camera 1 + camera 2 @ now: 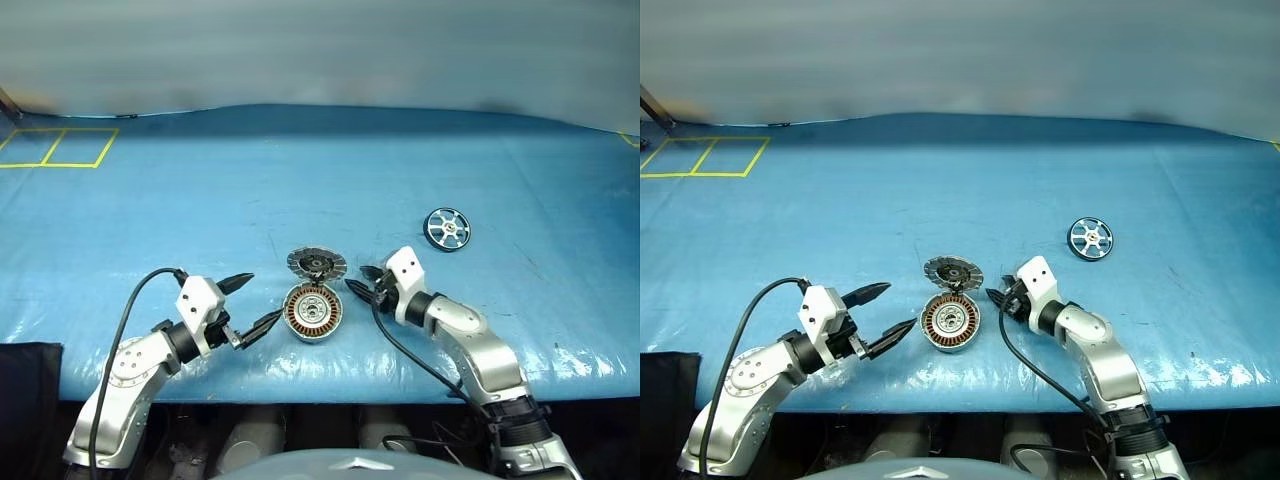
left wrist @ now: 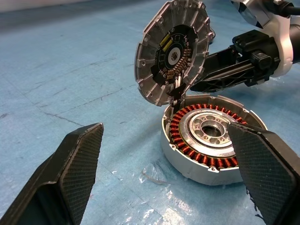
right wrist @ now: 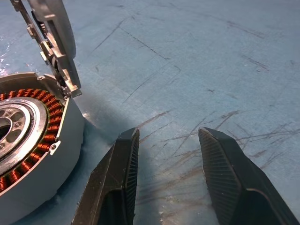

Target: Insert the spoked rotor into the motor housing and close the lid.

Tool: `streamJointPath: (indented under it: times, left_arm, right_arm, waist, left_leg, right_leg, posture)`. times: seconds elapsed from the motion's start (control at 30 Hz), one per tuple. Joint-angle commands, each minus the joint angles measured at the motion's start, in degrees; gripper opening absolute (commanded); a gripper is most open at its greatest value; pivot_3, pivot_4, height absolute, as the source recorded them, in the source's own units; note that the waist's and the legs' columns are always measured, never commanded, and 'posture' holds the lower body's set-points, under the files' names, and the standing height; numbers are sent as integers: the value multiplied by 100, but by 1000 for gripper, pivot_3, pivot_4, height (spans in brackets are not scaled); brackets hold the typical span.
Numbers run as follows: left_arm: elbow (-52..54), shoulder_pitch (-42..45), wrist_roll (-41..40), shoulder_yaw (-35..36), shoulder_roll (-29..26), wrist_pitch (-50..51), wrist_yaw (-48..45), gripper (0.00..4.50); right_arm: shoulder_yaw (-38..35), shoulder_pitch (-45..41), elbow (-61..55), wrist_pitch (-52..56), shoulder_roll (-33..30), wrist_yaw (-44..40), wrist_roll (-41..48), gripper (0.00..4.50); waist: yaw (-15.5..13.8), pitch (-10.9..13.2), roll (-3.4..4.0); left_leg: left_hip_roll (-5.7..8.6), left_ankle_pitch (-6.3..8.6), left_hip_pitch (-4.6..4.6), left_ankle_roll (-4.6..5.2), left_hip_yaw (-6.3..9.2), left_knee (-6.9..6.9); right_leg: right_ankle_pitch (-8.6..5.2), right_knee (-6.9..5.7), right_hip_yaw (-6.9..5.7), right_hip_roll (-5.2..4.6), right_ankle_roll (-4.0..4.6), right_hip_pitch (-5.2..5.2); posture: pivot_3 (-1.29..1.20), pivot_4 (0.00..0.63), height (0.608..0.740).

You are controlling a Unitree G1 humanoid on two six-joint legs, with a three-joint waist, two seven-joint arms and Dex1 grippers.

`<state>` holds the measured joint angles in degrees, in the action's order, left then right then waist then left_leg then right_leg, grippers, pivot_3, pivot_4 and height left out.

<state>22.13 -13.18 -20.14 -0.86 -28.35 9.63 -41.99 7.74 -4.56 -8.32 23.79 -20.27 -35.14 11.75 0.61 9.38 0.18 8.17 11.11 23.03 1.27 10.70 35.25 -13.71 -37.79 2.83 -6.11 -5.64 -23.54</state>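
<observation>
A blue tarp-covered table [image 1: 300,180] fills the middle of the head views. At lower left, the left gripper [image 1: 256,302] stands wide apart, holding nothing, just left of the motor housing [image 1: 313,312]. At lower right of centre, the right gripper [image 1: 362,279] is partly spread and empty, just right of the housing. The lid [image 1: 316,264] stands tilted up from the housing's far rim. The spoked rotor [image 1: 447,229] lies flat, well apart, toward the right.

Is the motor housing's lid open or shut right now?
Open. The lid stands tilted up on its hinge, exposing the copper windings inside the motor housing.
</observation>
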Motion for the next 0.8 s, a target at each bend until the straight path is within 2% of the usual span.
streamJointPath:
  times: [0.03,0.43,0.8]
  left_arm:
    - [150,-131,29,80,17,-140,60,4500]
    - [311,-506,19,63,184,-675,93,4500]
    - [239,-571,54,48,181,-805,115,4500]
  right_arm:
    - [-4,92,-355,-163,-48,-158,131,2110]
    - [6,364,-568,-484,-168,-215,35,2110]
    - [-257,139,-29,-539,-123,389,-206,2110]
  waist:
    - [2,0,0]
    - [-4,2,-4]
    - [-3,4,-6]
  left_leg:
    - [0,0,0,1,0,-1]
    - [-7,4,0,-5,-2,0]
    - [-8,5,0,-6,-4,0]
  right_leg:
    - [0,0,0,0,0,0]
    - [-3,0,0,-7,3,2]
    - [-3,-1,-1,-3,4,2]
  posture:
    - [0,150,740]
    - [0,150,740]
    - [0,150,740]
